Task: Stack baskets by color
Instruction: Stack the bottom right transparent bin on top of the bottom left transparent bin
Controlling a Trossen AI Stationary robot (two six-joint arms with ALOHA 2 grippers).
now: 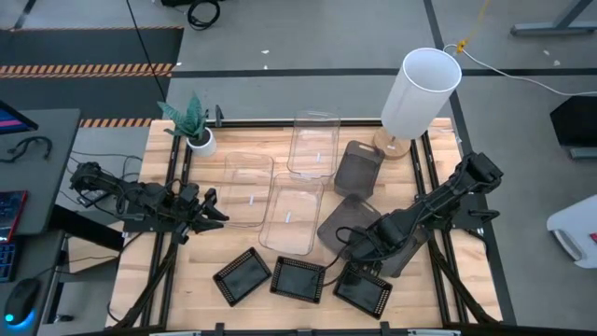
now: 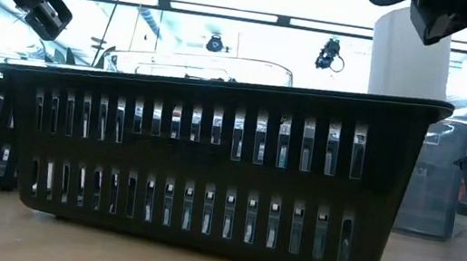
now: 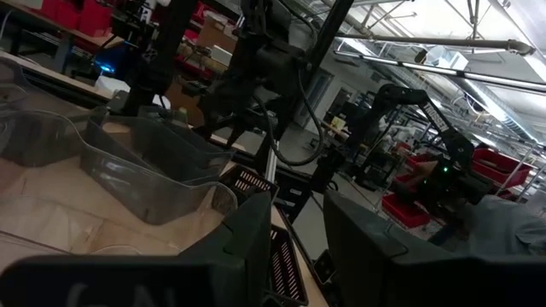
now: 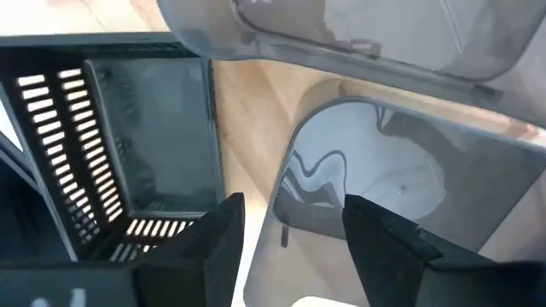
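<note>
Three clear baskets [image 1: 312,143], [image 1: 247,187], [image 1: 292,213] stand mid-table. A smoky grey basket [image 1: 359,168] stands to their right, and a second grey basket [image 1: 340,222] nearer. Three black baskets [image 1: 242,276], [image 1: 298,278], [image 1: 366,291] line the near edge. My right gripper [image 1: 356,250] points down, open, over the second grey basket's near end. In the right wrist view its fingers [image 4: 294,247] stand on either side of that basket's end wall [image 4: 290,192], beside a black basket [image 4: 128,145]. My left gripper [image 1: 213,211] waits open, left of the clear baskets.
A white lamp shade [image 1: 420,89] stands at the far right and a small potted plant [image 1: 199,140] at the far left. Another grey basket [image 1: 403,259] lies partly under my right arm. In the low view one black basket [image 2: 210,164] fills the foreground.
</note>
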